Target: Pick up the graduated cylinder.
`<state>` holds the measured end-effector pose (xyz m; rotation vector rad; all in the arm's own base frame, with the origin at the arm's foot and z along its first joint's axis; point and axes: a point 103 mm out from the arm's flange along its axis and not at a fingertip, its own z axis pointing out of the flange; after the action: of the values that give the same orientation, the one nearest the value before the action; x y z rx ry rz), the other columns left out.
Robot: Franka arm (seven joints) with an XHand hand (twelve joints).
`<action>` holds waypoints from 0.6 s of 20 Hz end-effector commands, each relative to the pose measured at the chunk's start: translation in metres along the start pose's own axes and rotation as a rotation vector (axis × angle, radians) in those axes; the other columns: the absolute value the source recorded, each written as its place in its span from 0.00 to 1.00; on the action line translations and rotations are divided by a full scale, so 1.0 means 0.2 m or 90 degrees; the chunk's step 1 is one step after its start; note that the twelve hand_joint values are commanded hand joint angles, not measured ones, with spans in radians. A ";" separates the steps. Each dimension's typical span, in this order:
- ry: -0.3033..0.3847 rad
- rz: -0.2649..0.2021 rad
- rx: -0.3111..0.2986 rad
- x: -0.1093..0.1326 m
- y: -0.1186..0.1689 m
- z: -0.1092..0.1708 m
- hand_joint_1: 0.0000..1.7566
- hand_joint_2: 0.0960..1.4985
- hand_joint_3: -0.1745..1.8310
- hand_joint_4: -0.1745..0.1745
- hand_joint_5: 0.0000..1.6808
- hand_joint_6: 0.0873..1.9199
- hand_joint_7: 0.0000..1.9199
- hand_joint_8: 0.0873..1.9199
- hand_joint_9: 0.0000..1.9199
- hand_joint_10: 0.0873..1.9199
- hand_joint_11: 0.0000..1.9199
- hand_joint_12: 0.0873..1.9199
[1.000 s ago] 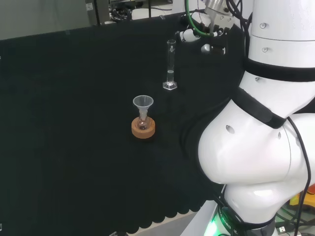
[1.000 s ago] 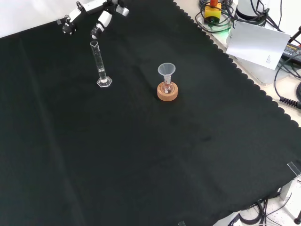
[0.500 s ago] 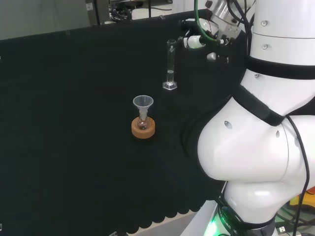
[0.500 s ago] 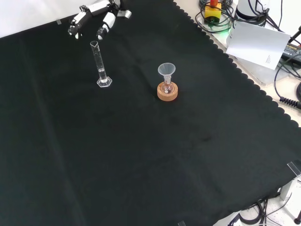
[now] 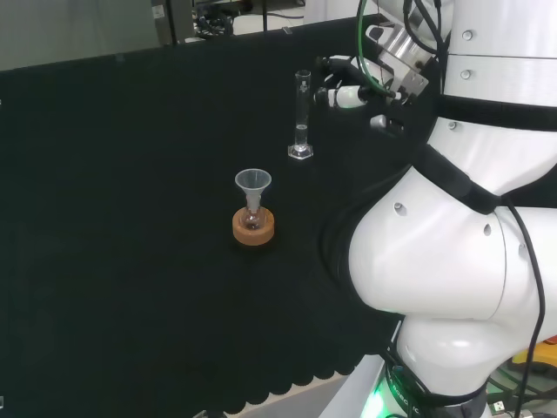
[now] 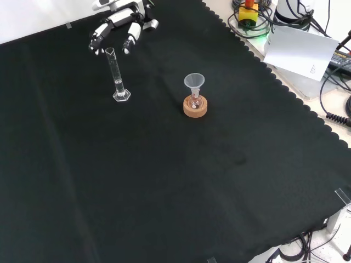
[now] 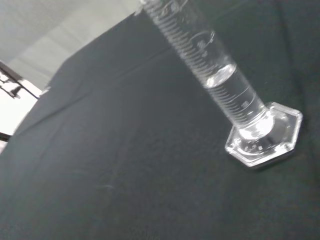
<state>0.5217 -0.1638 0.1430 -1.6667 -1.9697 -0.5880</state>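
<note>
The graduated cylinder (image 5: 301, 115) is a tall clear tube on a hexagonal foot, upright on the black cloth, with a little clear liquid at its bottom. In the front view the cylinder (image 6: 117, 76) stands left of centre near the top. The wrist view gives a close look at the cylinder (image 7: 220, 85) and its foot. The hand (image 5: 361, 83) hovers just right of the cylinder's upper part in the head view, a small gap between them. Its fingers (image 6: 112, 27) spread loosely above and behind the cylinder's rim in the front view, holding nothing.
A clear funnel (image 5: 253, 187) sits in a small flask on a cork ring (image 5: 253, 226) nearer the bench middle. The funnel (image 6: 194, 83) and cork ring (image 6: 195, 107) lie right of the cylinder in the front view. Cables and a paper sheet (image 6: 301, 49) lie off the cloth's right edge.
The hand has come down and closer to the cylinder's top over the last second. The cylinder and the funnel have stayed where they were.
</note>
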 end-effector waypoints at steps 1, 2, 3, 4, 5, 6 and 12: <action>0.034 -0.039 -0.021 -0.03 0.04 0.07 0.48 0.64 0.00 0.41 0.23 0.00 0.14 0.28 0.25 0.25 0.19 0.67; 0.039 -0.048 -0.032 -0.03 0.04 0.09 0.49 0.64 0.00 0.41 0.23 0.00 0.14 0.28 0.25 0.25 0.18 0.67; 0.044 -0.053 -0.038 -0.04 0.05 0.10 0.49 0.64 0.00 0.40 0.23 0.00 0.14 0.29 0.25 0.26 0.18 0.67; 0.047 -0.058 -0.037 -0.05 0.06 0.11 0.48 0.64 0.00 0.40 0.24 0.00 0.15 0.29 0.26 0.26 0.18 0.67; 0.051 -0.061 -0.034 -0.06 0.06 0.12 0.48 0.63 0.00 0.40 0.24 0.00 0.15 0.29 0.26 0.26 0.18 0.67; 0.056 -0.065 -0.030 -0.06 0.07 0.13 0.48 0.63 0.00 0.40 0.25 0.00 0.16 0.29 0.26 0.26 0.18 0.67; 0.079 -0.090 0.006 -0.08 0.11 0.19 0.48 0.63 0.00 0.40 0.25 0.00 0.15 0.29 0.26 0.26 0.18 0.67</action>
<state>0.5361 -0.1555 0.1143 -1.5384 -2.0055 -0.7126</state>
